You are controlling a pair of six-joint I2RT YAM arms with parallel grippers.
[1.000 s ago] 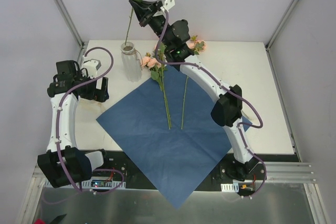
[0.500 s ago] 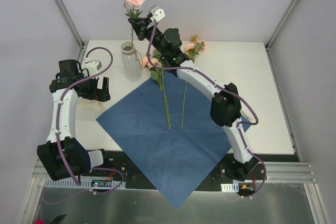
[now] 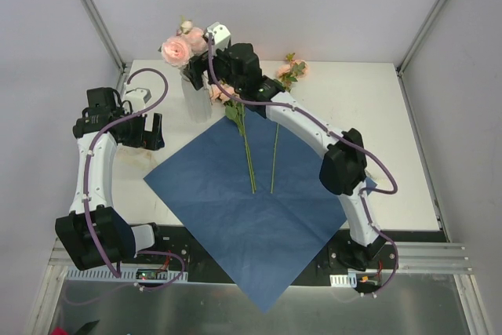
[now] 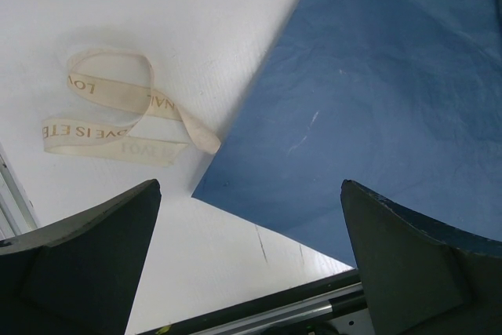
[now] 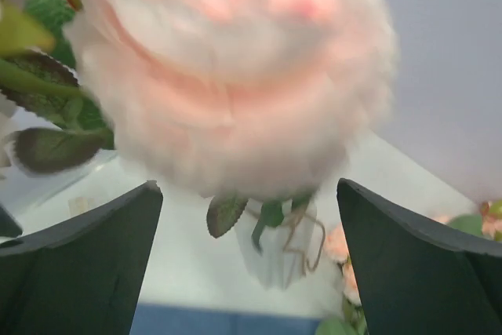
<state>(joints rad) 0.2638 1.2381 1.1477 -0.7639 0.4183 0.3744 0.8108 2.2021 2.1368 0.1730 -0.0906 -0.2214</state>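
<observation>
A pink rose point(image 3: 176, 49) stands in the clear glass vase point(image 3: 194, 98) at the table's back left. My right gripper point(image 3: 204, 63) hangs open just beside and above the vase's mouth. In the right wrist view the rose point(image 5: 243, 68) fills the upper frame, the vase point(image 5: 282, 249) shows below it, and nothing is between the fingers of the gripper point(image 5: 247, 264). My left gripper point(image 3: 149, 132) is open over the table's left side, holding nothing. Below the left gripper point(image 4: 251, 264) lie a cream ribbon point(image 4: 118, 119) and a corner of blue paper point(image 4: 376, 100).
A large blue paper sheet point(image 3: 259, 209) covers the table's middle and overhangs the near edge. Two flower stems point(image 3: 249, 151) lie on it, blossoms point(image 3: 223, 93) toward the vase. Another pink sprig point(image 3: 292, 70) lies at the back. A metal rail point(image 4: 274, 311) marks the table's edge.
The right arm came down and left with the rose, from high above the vase to its mouth. The rose now sits in the vase, and the jaws stand open. The left arm stayed put.
</observation>
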